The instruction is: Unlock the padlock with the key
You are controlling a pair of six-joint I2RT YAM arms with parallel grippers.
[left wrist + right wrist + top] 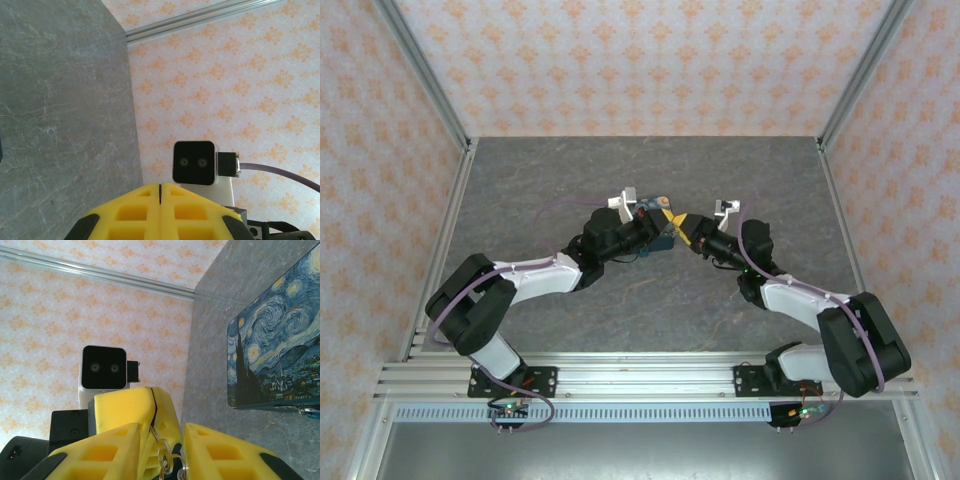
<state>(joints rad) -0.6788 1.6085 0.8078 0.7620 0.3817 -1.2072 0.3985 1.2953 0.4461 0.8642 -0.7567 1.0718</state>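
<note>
My left gripper (161, 186) is shut, its yellow fingers pressed flat together. In the right wrist view the left gripper (156, 410) pinches a thin metal loop of the key ring (167, 460). The rings hang down from that seam, and the key itself is mostly cut off by the frame's bottom. My right gripper (162, 430) is open, one finger on each side of the hanging rings and the left fingertips. From above, the left gripper (668, 216) and right gripper (688, 238) meet tip to tip over the table's middle. The padlock's body shows only in part.
A blue box (270, 345) painted with yellow swirls lies on the grey table (570, 180) just beside both grippers, seen from above as the box (658, 240). A small bluish metal bit (309, 411) sticks out at its lower edge. The right wrist camera (195, 162) faces my left fingers closely.
</note>
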